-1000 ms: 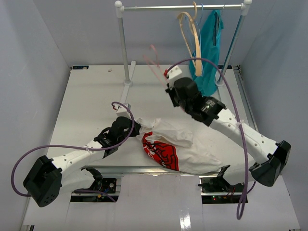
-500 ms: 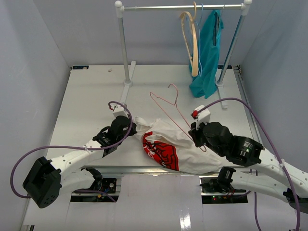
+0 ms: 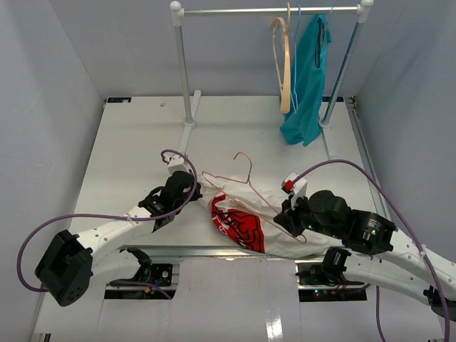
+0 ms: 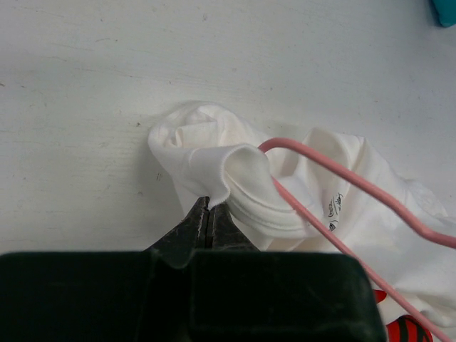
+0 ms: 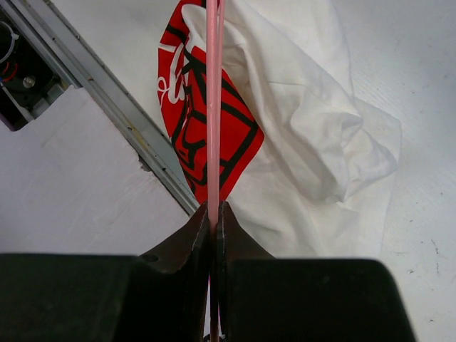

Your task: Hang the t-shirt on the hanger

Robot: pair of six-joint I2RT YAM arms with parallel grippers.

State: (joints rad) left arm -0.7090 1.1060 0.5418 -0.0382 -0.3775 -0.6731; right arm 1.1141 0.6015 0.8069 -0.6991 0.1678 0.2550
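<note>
The white t-shirt (image 3: 239, 226) with the red print lies crumpled at the table's near edge. My left gripper (image 3: 197, 191) is shut on a fold at the edge of its collar, seen close in the left wrist view (image 4: 209, 206) with the t-shirt (image 4: 214, 153) bunched ahead. My right gripper (image 3: 288, 214) is shut on the pink wire hanger (image 3: 226, 179), which lies across the t-shirt with its hook toward the back. In the left wrist view the hanger (image 4: 356, 182) reaches the collar opening. In the right wrist view my gripper (image 5: 214, 210) clamps the hanger wire (image 5: 212, 107) above the t-shirt (image 5: 313, 114).
A clothes rack (image 3: 271, 11) stands at the back with a tan wooden hanger (image 3: 283, 64) and a teal garment (image 3: 308, 78) on its right end. Its left post (image 3: 184, 71) stands on the table. A metal rail (image 5: 107, 92) runs along the table's near edge.
My right arm has swung down from near the rack and brought the hanger low over the t-shirt, its end now at the collar. My left gripper has stayed put.
</note>
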